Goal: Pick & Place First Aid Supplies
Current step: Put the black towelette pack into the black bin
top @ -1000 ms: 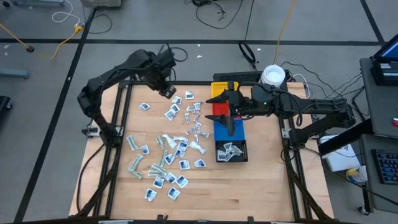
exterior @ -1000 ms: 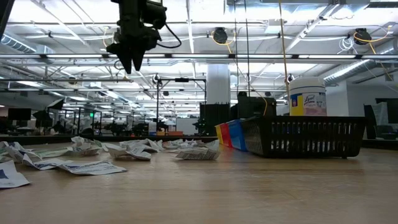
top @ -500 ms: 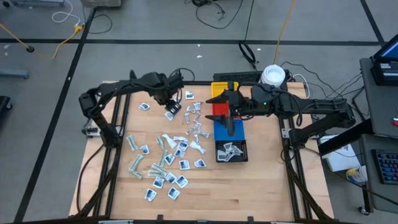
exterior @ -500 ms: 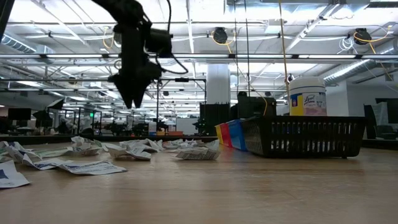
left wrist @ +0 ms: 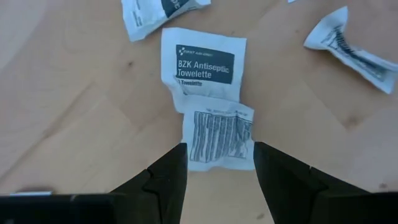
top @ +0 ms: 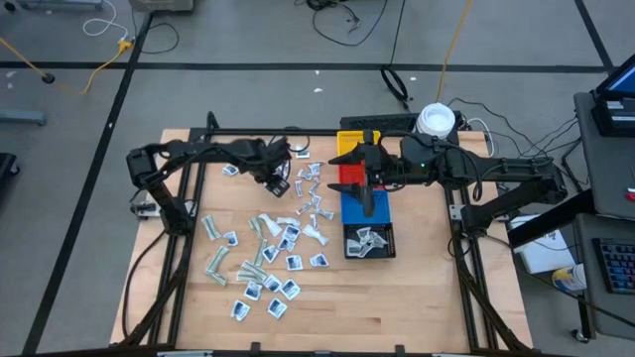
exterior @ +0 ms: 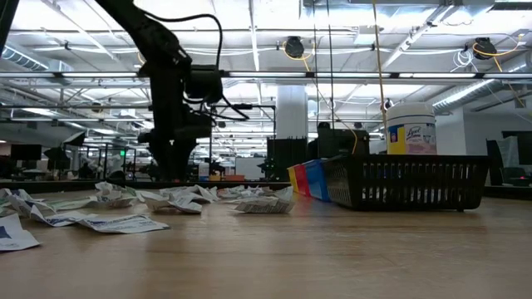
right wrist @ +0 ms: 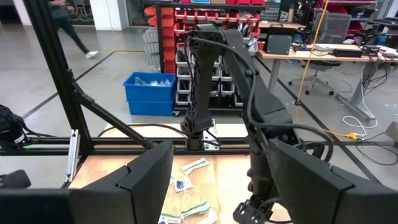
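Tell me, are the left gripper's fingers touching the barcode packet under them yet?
Cannot tell. In the left wrist view the left gripper is open, its fingers straddling the barcode packet and meeting its edges, but height above it isn't visible.

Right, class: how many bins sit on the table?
4, in one row: yellow bin at the far end, then red bin, blue bin, and black bin nearest. The right arm overhangs the row, possibly hiding something.
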Controlling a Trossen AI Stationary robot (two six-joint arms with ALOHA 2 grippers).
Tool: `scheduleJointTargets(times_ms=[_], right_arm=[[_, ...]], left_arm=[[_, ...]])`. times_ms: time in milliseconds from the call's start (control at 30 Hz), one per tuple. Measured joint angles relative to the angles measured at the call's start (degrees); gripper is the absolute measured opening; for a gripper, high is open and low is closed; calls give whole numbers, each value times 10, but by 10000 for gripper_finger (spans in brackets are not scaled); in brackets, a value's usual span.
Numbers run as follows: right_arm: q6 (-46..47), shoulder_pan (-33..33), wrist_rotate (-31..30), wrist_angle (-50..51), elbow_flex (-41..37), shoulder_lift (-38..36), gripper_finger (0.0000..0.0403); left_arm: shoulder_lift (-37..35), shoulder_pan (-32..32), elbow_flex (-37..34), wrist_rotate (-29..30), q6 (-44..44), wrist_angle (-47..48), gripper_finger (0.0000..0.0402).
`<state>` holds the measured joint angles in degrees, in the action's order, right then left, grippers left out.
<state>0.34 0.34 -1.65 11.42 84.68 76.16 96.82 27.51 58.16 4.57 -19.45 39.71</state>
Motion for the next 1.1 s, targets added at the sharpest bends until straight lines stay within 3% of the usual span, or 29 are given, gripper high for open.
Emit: scheduleJointTargets(times_ms=[400, 533, 700, 767, 867, 1100], right_arm=[[0, 1, 0, -11, 0, 0, 256], [0, 1, 0, -16, 0, 0, 256], [-1, 1, 0, -17, 0, 0, 256], [0, 1, 0, -17, 0, 0, 256], [0, 1, 0, -18, 0, 0, 256], [0, 1, 0, -30, 0, 0, 256]], left_arm=[[24, -3, -35, -1, 13, -55, 179], [42, -4, -34, -13, 14, -53, 127], [34, -3, -33, -15, 13, -45, 33], [19, -2, -36, -17, 8, -34, 13], [-22, -2, -38, -22, 3, 10, 13], [-193, -6, -36, -52, 10, 54, 6]])
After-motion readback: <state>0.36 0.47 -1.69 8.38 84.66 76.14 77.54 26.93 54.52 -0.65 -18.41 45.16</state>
